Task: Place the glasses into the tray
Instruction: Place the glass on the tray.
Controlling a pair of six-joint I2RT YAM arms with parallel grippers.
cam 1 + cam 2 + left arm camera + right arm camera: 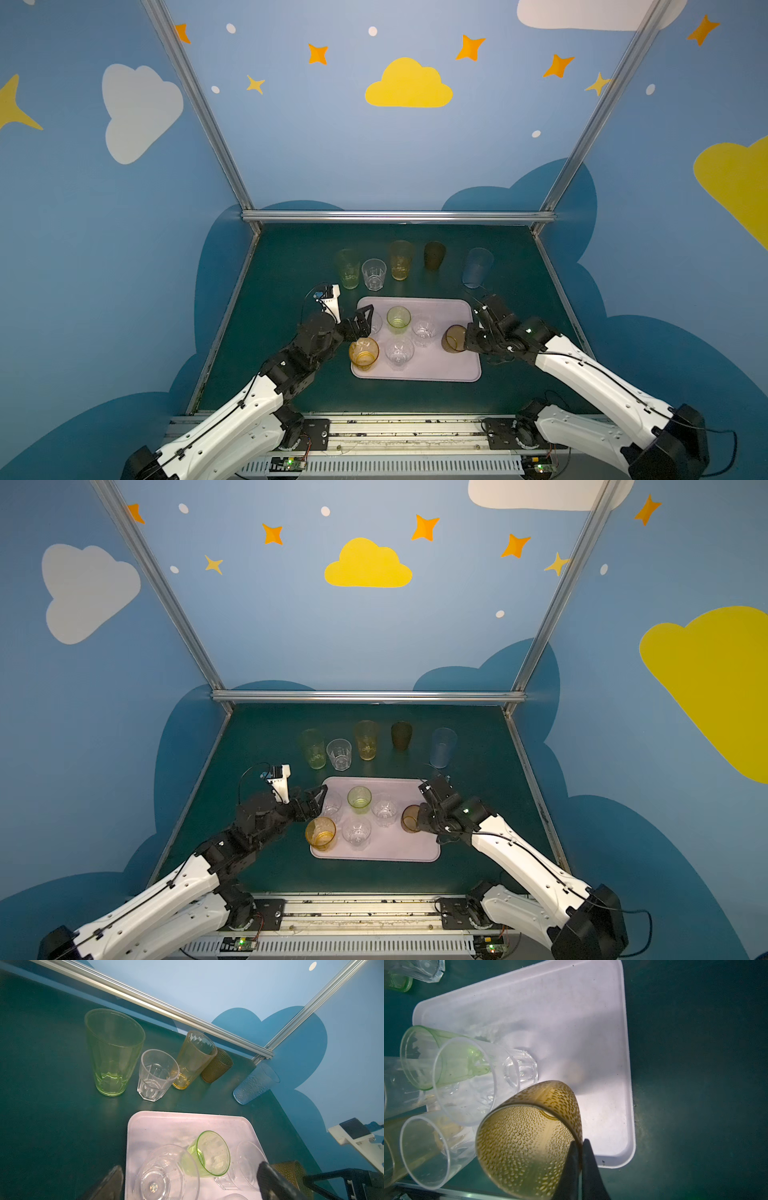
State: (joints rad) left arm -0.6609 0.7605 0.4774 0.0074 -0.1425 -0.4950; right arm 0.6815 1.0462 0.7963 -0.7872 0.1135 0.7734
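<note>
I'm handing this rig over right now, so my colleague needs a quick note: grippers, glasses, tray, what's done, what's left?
Left gripper: open, jaws empty above the tray's left end, where a clear glass stands.
Right gripper: shut on the rim of the dimpled brown glass, held over the tray's right side, not yet released.
Done: five glasses in the tray: that clear one, near clear glass, middle clear glass, short amber glass, short green glass.
Left: release the dimpled one; move the five behind the tray: tall green glass, faceted clear glass, tall amber glass, dark brown glass, pale blue glass.
</note>
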